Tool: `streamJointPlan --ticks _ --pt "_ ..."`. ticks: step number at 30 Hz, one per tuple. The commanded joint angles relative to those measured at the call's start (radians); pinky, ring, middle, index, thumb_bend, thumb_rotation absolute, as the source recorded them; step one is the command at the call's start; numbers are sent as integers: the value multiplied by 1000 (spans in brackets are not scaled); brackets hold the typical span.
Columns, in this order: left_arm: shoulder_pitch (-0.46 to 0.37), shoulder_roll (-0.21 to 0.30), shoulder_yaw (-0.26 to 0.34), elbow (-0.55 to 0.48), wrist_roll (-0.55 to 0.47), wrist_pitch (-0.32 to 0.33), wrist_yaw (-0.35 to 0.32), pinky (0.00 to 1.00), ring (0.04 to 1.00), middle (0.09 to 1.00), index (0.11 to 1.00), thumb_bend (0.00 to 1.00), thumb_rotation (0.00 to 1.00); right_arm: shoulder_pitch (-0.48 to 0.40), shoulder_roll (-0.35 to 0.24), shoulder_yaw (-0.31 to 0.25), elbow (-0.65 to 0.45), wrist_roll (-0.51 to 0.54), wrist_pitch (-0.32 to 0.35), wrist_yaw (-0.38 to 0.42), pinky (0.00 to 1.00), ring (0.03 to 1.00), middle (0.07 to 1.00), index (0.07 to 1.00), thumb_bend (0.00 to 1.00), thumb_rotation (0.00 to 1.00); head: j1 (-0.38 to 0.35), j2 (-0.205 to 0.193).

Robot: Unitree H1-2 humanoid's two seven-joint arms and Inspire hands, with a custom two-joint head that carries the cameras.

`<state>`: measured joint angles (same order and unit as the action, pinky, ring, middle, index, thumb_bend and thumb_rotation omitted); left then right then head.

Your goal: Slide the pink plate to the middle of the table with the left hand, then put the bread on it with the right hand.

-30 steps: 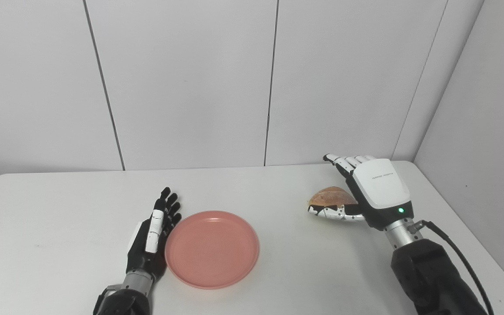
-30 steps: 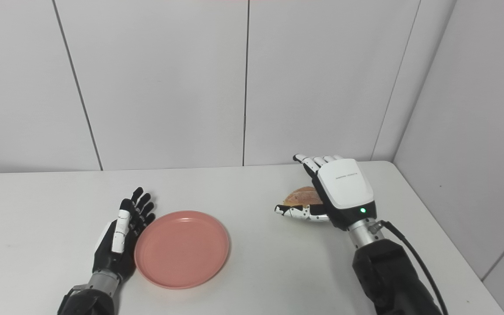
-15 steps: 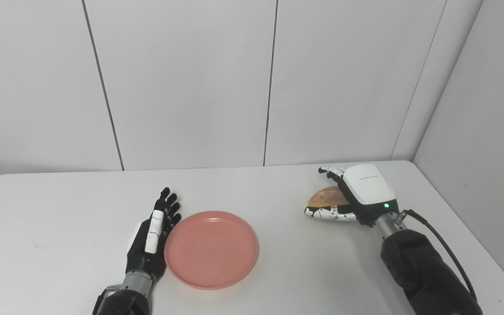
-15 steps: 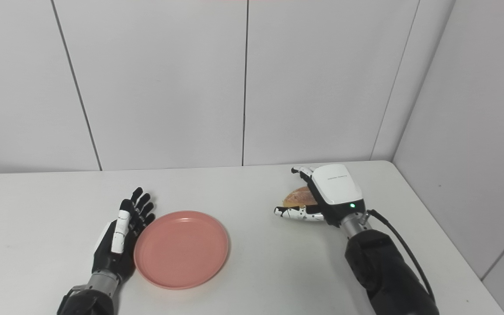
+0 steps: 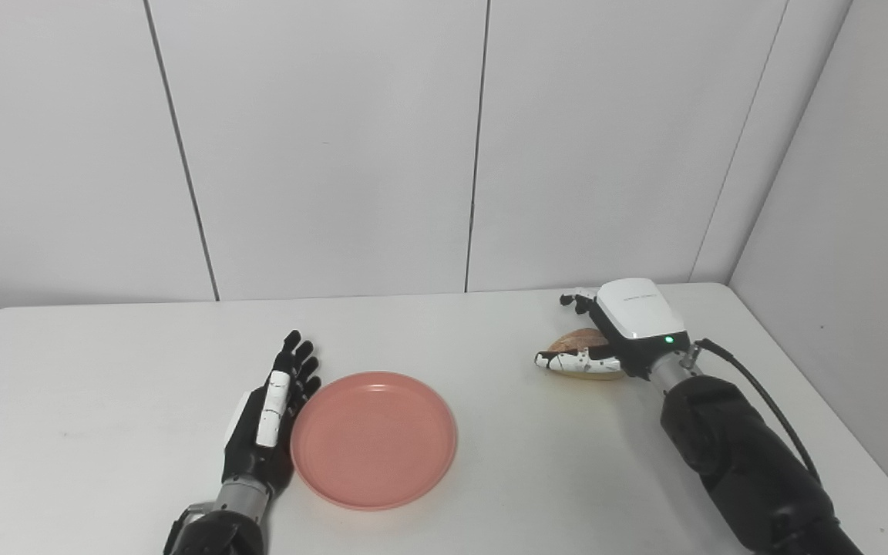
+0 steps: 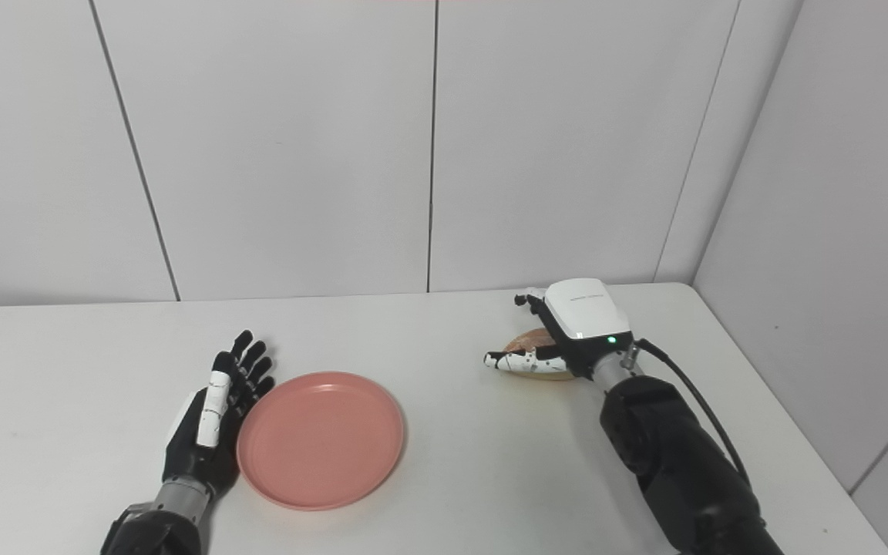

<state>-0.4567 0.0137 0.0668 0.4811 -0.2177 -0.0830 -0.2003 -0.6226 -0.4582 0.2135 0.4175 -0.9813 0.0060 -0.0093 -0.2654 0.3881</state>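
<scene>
Pink plate [image 5: 373,439] flat on the white table [image 5: 490,478], about mid-table, slightly toward the left arm's side. Left hand [image 5: 267,416] lying just beside the plate's left rim, fingers straight and spread, holding nothing; contact with the rim hard to confirm from here. Bread [image 5: 584,356] well to the right of the plate, a little farther back, resting on the table. Right hand [image 5: 615,339] draped over the bread from the right, thumb along the near side, fingers curled over the far side; grip probably closing, though the palm hides the contact, so firm or loose cannot be told.

Step in hand, judging by the layout: securing the bread. Best done by squeezing gently across the loaf's narrow width, then lifting straight up before travelling toward the plate, so that the soft crust is not dragged or crushed.

Bread's long axis roughly left to right, one end pointing toward the plate.
</scene>
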Motion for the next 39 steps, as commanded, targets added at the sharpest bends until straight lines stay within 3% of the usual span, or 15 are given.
streamJointPlan --ticks 1,10,15,21,39 --pt "107 9 3 64 2 24 1 985 998 1000 1000 860 876 -66 -35 1 -4 6 27 -17 569 643 703 740 841 947 2 1" --pt "108 8 4 65 4 24 4 975 992 1000 1000 863 874 -105 -49 31 67 13 18 -39 564 638 699 735 836 944 7 0" --pt "111 8 3 61 3 26 3 981 993 999 1000 865 872 -118 -55 46 105 24 10 -57 679 694 724 735 840 951 11 2" --pt "115 5 2 46 4 36 7 970 992 995 1000 864 869 -126 -58 59 131 44 17 -57 726 736 752 744 849 969 12 5" --pt "123 5 -1 28 7 49 9 969 994 994 1000 879 856 -115 -39 70 167 114 50 -17 595 732 779 763 829 948 23 18"
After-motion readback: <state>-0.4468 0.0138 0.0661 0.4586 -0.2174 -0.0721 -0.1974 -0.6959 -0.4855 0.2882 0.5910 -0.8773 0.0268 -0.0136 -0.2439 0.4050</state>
